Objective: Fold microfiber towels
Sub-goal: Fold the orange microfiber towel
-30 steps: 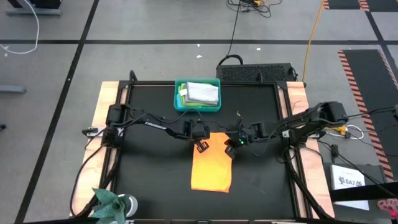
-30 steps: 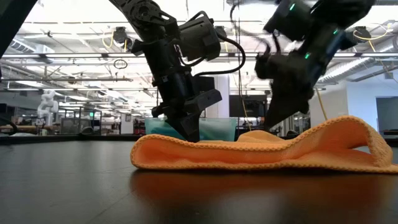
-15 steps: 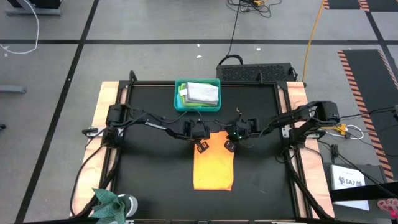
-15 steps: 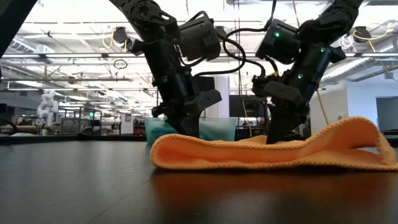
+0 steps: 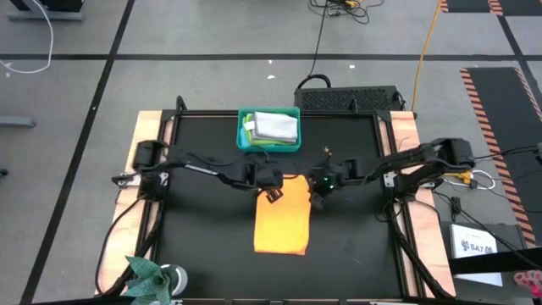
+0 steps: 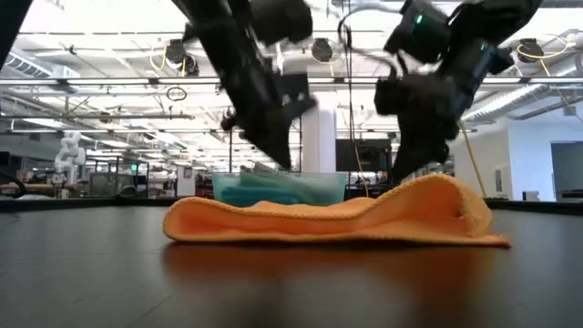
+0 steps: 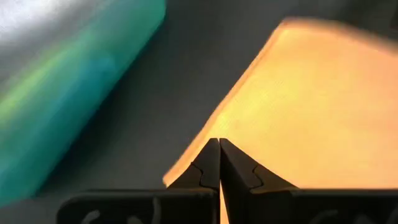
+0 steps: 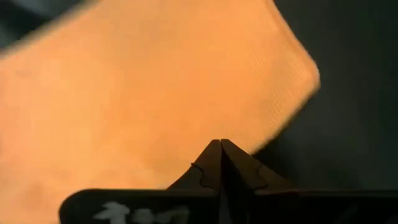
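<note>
Orange towel (image 5: 282, 219) shifted toward left side of table since earlier frame; left arm lifted a little. Left gripper (image 5: 271, 194) and right gripper (image 5: 318, 199) sit at towel's far corners, toward teal bin (image 5: 243, 129), both pinched shut; wrist views show closed tips right at cloth edge, whether pinching it unclear. Step judged: smoothing or squaring half-folded towel at table centre. Right edge humps up in low view. Next move calls for second fold, or flattening hump. Other towels lie in bin.
</note>
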